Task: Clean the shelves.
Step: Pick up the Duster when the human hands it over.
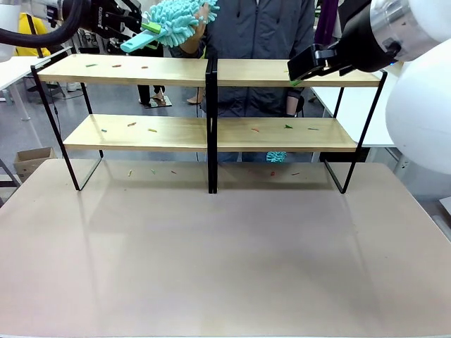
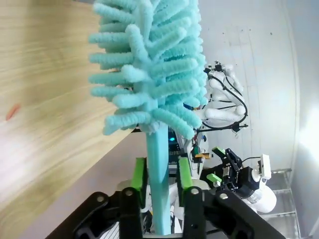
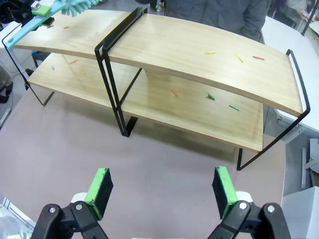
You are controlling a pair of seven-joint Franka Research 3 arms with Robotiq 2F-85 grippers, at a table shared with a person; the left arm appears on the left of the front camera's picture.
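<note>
The shelves [image 1: 176, 70] stand across the far half of the table, two light wooden boards on a black frame [image 3: 114, 84]. Small coloured scraps [image 1: 132, 124] lie on both boards [image 3: 209, 97]. My left gripper [image 1: 144, 32] is above the top board's left half, shut on the handle of a teal fluffy duster [image 1: 176, 21]. In the left wrist view the handle [image 2: 159, 169] sits between the green pads [image 2: 138, 179], the head [image 2: 149, 64] beside the wooden board [image 2: 45, 124]. My right gripper [image 3: 162, 186] hangs open and empty, high in front of the shelves' right half [image 1: 303, 67].
A person [image 1: 261, 35] stands right behind the shelves, a hand close to the duster's head. A second teal fluffy thing [image 1: 276, 156] shows behind the lower board. More scraps [image 1: 173, 171] lie on the table [image 1: 225, 253] under the shelves. White tables stand beyond.
</note>
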